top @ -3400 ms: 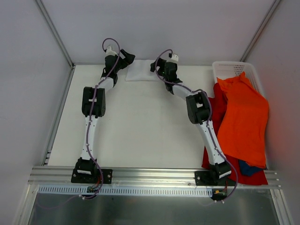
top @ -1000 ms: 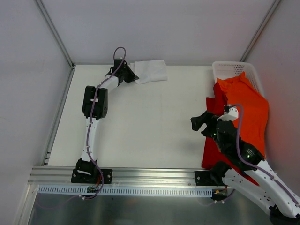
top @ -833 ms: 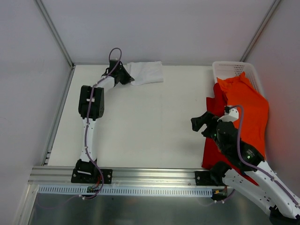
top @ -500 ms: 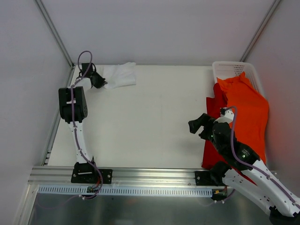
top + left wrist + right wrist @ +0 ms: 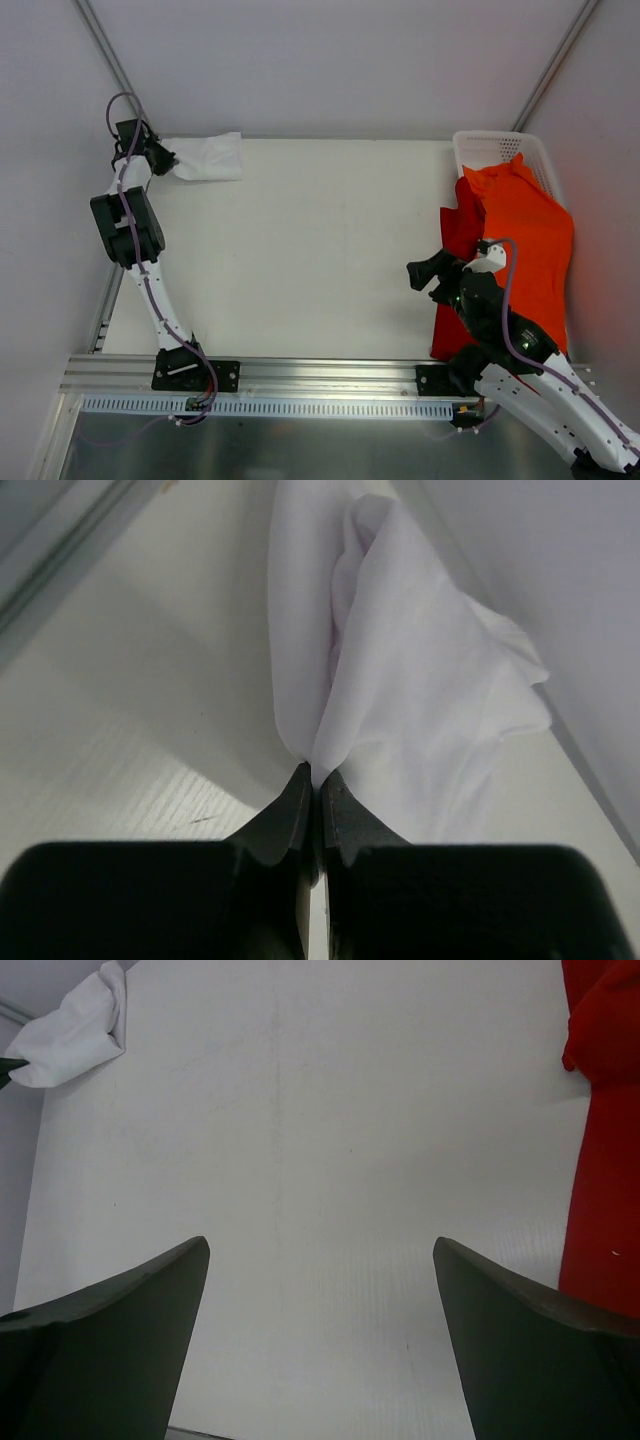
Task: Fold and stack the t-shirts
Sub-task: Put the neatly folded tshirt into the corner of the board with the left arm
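A folded white t-shirt [image 5: 205, 157] lies at the table's far left corner, and my left gripper [image 5: 160, 160] is shut on its left edge. In the left wrist view the cloth [image 5: 400, 670] is pinched between the closed fingertips of that gripper [image 5: 313, 775]. An orange t-shirt [image 5: 520, 255] drapes out of the basket over a red t-shirt [image 5: 462, 235] at the right edge. My right gripper [image 5: 430, 277] hovers open just left of the red shirt [image 5: 605, 1160], holding nothing; in its own view the gripper [image 5: 320, 1245] faces bare table.
A white mesh basket [image 5: 487, 150] stands at the far right corner. A dark blue cloth [image 5: 530, 357] peeks out under the orange shirt near the front. Metal rails [image 5: 120, 260] run along the table's left side and front.
My left gripper has dragged the white t-shirt leftward along the back edge to the far left corner. The right arm has pulled back and now hovers near the red shirt.
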